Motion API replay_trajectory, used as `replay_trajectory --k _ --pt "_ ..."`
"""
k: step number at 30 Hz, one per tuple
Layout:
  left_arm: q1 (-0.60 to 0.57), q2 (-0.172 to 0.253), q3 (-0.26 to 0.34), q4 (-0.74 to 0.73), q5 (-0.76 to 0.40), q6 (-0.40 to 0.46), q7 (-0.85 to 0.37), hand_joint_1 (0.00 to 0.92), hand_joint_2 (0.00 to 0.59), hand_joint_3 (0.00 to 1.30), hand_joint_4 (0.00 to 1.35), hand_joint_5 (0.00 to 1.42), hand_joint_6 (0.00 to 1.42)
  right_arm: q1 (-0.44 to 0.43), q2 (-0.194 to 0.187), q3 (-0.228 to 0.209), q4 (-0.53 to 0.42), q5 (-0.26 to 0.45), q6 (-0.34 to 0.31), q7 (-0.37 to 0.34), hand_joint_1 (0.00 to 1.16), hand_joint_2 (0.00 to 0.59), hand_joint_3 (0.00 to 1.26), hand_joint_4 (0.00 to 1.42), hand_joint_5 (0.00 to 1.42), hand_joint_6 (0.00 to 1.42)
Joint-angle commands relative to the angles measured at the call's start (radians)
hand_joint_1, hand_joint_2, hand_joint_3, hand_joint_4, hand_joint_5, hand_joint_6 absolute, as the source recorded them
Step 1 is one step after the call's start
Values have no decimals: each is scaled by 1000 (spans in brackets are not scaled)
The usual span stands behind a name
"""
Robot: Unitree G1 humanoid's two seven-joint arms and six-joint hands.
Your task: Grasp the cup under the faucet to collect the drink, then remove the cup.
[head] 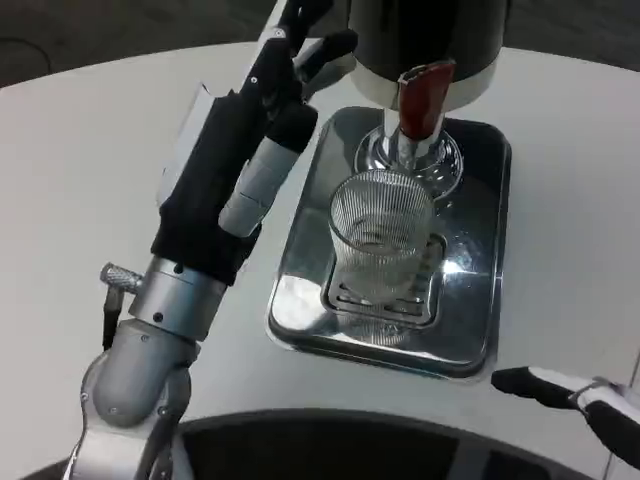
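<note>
the left forearm rises from the near left and reaches toward the far centre. the left hand [262,110] is raised at its end, back turned left, fingers loosely bent and apart, nothing in them. the right hand [590,400] lies low at the near right edge, one dark-tipped finger pointing left.
</note>
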Motion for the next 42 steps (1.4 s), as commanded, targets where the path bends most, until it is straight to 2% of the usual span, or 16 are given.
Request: replay_trajectory --k 1,8,22,36,42 --pt "0 -19 14 -26 -23 49 -47 60 56 58 0 142 154 -1 -2 1 3 -6 8 -4 655 517 321 267 246 97" --pt "-26 -39 18 -33 -41 102 -105 61 57 75 0 144 157 -2 -2 0 4 -5 9 -5 655 517 321 267 246 97" --pt "-77 -72 7 -34 -45 155 -191 49 71 90 28 159 164 -5 -2 -1 7 -1 12 -6 655 517 321 267 246 103" --pt "-157 -81 2 21 -28 157 -236 42 73 96 31 168 168 -5 -1 -3 6 2 14 -7 654 517 321 267 246 112" --pt "-174 -71 -8 37 -14 142 -265 26 72 96 31 170 161 -5 1 1 7 0 13 -8 654 517 321 267 246 112"
